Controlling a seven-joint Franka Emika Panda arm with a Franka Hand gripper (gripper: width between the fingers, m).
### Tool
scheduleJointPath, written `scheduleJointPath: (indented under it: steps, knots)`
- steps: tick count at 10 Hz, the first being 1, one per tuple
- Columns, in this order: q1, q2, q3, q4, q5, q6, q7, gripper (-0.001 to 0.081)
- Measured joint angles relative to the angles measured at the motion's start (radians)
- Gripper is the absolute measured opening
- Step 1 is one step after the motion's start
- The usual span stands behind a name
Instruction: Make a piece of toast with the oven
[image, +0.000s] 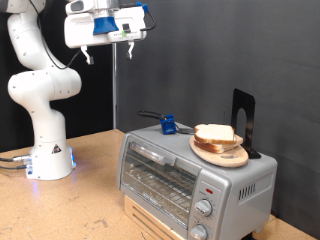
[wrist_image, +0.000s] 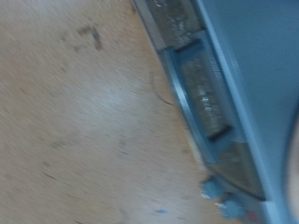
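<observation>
1. Hanging high near the exterior view's top, the gripper (image: 128, 47) sits well above and apart from the oven (image: 195, 178); its fingers point downward with nothing between them, and the jaws are spread wide.
2. Only the exterior view shows the white arm (image: 40, 85), its base on the wooden table (image: 85, 205), and the dark backdrop behind.
3. The oven stands at the exterior view's lower right: a silver-grey box, its glass door closed, wire rack visible behind the glass, round knobs (image: 204, 207) down its right front.
4. On the oven's top rests a round wooden plate (image: 222, 154) carrying a small stack of bread; the piece of toast (image: 214, 134) is pale tan with a darker brown crust and leans on the stack.
5. A small blue object (image: 169, 125) lies on the oven's top, beside the plate.
6. The wrist view, blurred, shows the tabletop (wrist_image: 84, 121) and what appears to be the oven (wrist_image: 201, 93) seen from above; no fingers or bread appear there.
</observation>
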Motion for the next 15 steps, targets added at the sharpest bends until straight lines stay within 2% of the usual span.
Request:
scheduleJointPath:
  steps: [2, 3, 4, 5, 6, 9, 12, 15]
  knots:
    - [0.089, -0.018, -0.079, -0.024, 0.128, 0.090, -0.217, 0.0809]
    - [0.140, -0.027, -0.127, -0.033, 0.187, 0.105, -0.340, 0.0809]
    - [0.177, -0.028, -0.164, -0.040, 0.201, 0.109, -0.431, 0.0809]
    - [0.191, -0.027, -0.180, -0.052, 0.201, 0.119, -0.497, 0.0809]
    - [0.192, -0.020, -0.185, -0.066, 0.202, 0.119, -0.506, 0.0809]
    - [0.175, 0.047, -0.178, -0.099, 0.196, 0.127, -0.414, 0.0809]
    - [0.176, 0.136, -0.178, -0.139, 0.170, 0.237, -0.464, 0.0809]
    - [0.176, 0.218, -0.182, -0.154, 0.165, 0.324, -0.510, 0.0809]
